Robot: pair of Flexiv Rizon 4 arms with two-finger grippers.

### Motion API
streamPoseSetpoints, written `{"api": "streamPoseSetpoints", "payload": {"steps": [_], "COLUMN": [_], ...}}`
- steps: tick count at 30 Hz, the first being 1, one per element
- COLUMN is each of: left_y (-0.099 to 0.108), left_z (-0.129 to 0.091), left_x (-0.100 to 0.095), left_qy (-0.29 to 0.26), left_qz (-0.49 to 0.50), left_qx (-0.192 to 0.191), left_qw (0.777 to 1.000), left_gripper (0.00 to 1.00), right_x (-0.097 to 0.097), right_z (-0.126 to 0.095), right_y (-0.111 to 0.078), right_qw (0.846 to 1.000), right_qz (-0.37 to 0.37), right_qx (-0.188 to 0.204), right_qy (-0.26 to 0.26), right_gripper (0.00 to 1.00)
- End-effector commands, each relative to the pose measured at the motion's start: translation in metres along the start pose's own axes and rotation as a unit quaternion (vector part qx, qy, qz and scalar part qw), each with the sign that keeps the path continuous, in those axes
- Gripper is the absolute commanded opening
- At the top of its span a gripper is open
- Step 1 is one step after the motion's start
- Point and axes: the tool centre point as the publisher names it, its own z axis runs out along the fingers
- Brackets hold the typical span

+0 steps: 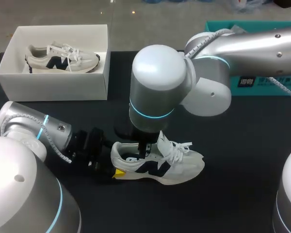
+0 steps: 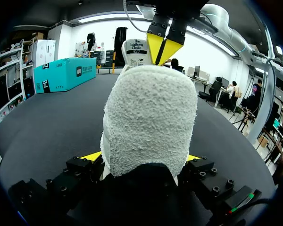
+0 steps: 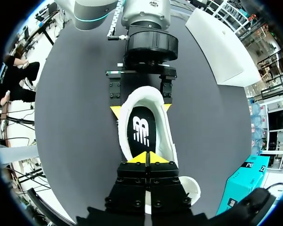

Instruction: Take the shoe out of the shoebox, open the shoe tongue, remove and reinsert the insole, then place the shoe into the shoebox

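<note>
Showing as done: one shoe (image 1: 160, 165) is out of the shoebox (image 1: 53, 85) and sits on its sole on the dark worktop (image 1: 223, 184), well apart from the box, with its toe towards the robot's right
Tongue: the tongue (image 1: 163, 141) stands lifted and the mouth of the shoe gapes wide, so the opening step looks done or nearly done
Insole: the black insole (image 3: 141, 129) lies flat inside the shoe; the views do not show whether it has already been out and back, though it looks untouched
Left to do: most likely pulling the insole out, pushing it back in, then setting the shoe into the shoebox
Other shoe: a second shoe (image 1: 63, 57) sits on its sole in the shoebox
Left tool: the left tool (image 2: 141, 157) is clamped on the heel of the shoe, one yellow tip pressed to each side, pinning it to the worktop
Right tool: the right tool (image 3: 146, 157) points down over the mouth of the shoe, between heel and tongue, its yellow tips pressed together with nothing seen between them; whether they touch the insole cannot be told
</note>
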Motion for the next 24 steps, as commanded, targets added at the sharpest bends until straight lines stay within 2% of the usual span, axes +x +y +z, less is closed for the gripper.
{"api": "streamPoseSetpoints", "payload": {"steps": [1,13,24], "left_y": [0.002,0.002,0.002], "left_z": [0.003,0.003,0.003], "left_x": [0.001,0.001,0.001], "left_qy": [0.000,0.000,0.000], "left_qz": [-0.001,-0.001,-0.001], "left_qx": [-0.002,-0.002,-0.002], "left_qw": [1.000,1.000,1.000], "left_gripper": [0.00,0.00,0.00], "right_x": [-0.003,-0.004,-0.005], "right_z": [0.006,0.019,0.031], "right_y": [-0.003,-0.012,-0.010], "right_qw": [1.000,0.999,0.997], "right_qz": [0.000,0.001,-0.004], "right_qx": [0.008,0.035,0.053], "right_qy": [0.004,0.025,0.055], "right_gripper": [0.00,0.00,0.00]}}
